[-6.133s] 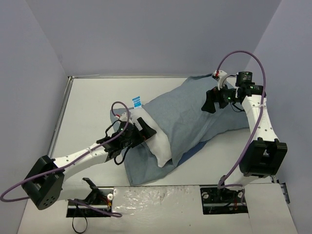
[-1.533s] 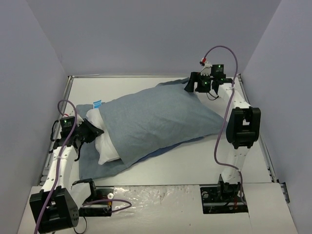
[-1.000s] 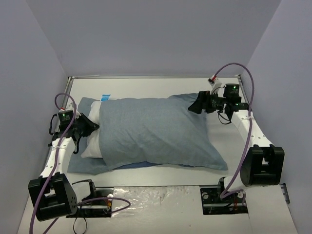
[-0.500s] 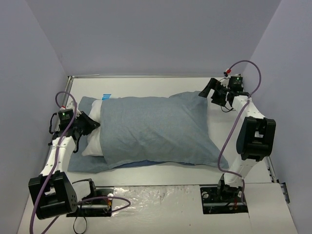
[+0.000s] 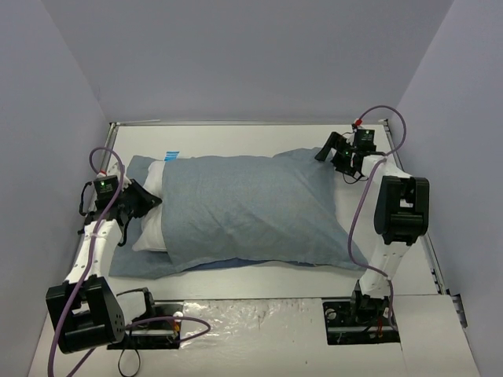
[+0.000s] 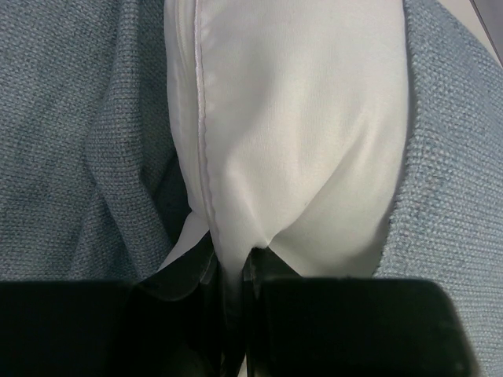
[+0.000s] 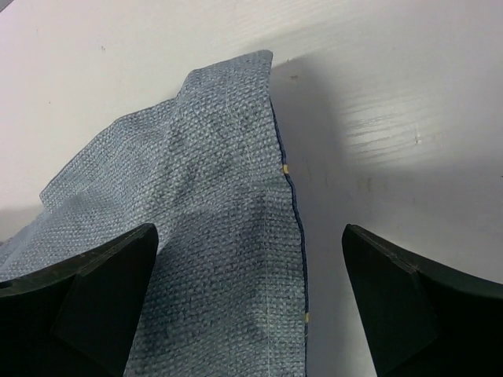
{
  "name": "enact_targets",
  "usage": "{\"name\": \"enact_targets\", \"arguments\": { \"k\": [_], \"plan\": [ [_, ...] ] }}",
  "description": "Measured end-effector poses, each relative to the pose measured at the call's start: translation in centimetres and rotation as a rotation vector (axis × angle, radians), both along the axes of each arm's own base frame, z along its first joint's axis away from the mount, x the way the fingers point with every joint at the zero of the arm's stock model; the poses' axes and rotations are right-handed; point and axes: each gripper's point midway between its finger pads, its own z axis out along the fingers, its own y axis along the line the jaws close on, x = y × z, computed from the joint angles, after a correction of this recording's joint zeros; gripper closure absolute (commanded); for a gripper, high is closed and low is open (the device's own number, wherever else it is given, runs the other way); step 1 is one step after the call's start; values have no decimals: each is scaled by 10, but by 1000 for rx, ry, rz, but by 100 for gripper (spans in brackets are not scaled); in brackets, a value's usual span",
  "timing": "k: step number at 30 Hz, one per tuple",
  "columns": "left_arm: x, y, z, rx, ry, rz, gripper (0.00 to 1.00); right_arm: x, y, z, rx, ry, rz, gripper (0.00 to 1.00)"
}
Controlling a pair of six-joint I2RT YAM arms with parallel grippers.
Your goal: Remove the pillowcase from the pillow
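Note:
The grey-blue pillowcase lies flat across the middle of the table, still over most of the pillow. The white pillow sticks out of its left end. My left gripper is shut on a fold of the pillow along its seam, pinched between the fingers, with pillowcase on either side. My right gripper hovers at the pillowcase's far right corner. It is open, and that corner stands up off the table between its spread fingers, held by neither.
A small blue-and-white tag shows at the pillowcase's far left edge. The white table is boxed in by grey walls at the back and both sides. Purple cables loop off both arms.
My right gripper has come down lower at the pillowcase's far right corner, jaws wider. The left arm and the pillow have moved to the left.

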Motion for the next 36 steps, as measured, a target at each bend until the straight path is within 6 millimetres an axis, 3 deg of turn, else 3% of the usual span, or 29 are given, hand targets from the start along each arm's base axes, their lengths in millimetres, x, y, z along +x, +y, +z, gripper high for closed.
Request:
{"name": "enact_targets", "arguments": {
  "k": [2, 3, 8, 9, 11, 12, 18, 23, 29, 32, 36],
  "plan": [
    [0, 0, 0, 0, 0, 0, 98, 2, 0, -2, 8, -3, -3, 5],
    [0, 0, 0, 0, 0, -1, 98, 3, 3, -4, 24, -4, 2, 17],
    [0, 0, 0, -2, 0, 1, 98, 4, 24, -27, 156, 39, 39, 53],
    [0, 0, 0, -3, 0, 0, 98, 3, 27, -31, 182, 53, 41, 69],
    [0, 0, 1, -4, -2, 0, 98, 3, 31, -33, 222, 60, 46, 86],
    [0, 0, 1, -5, -2, 0, 98, 4, 33, -31, 242, 58, 48, 100],
    [-2, -1, 7, -15, -16, 2, 98, 11, 18, 5, 269, -31, 57, 100],
    [-3, -3, 28, -29, -55, 0, 98, 3, -13, 77, 236, -188, 103, 100],
    [11, -4, 85, -35, -181, -13, 98, -25, -43, 155, 179, -354, 139, 100],
    [13, -5, 104, -33, -228, -17, 98, -39, -56, 172, 122, -387, 143, 100],
    [9, -3, 107, -21, -232, -3, 98, -49, -78, 175, 28, -400, 124, 100]
  ]
}}
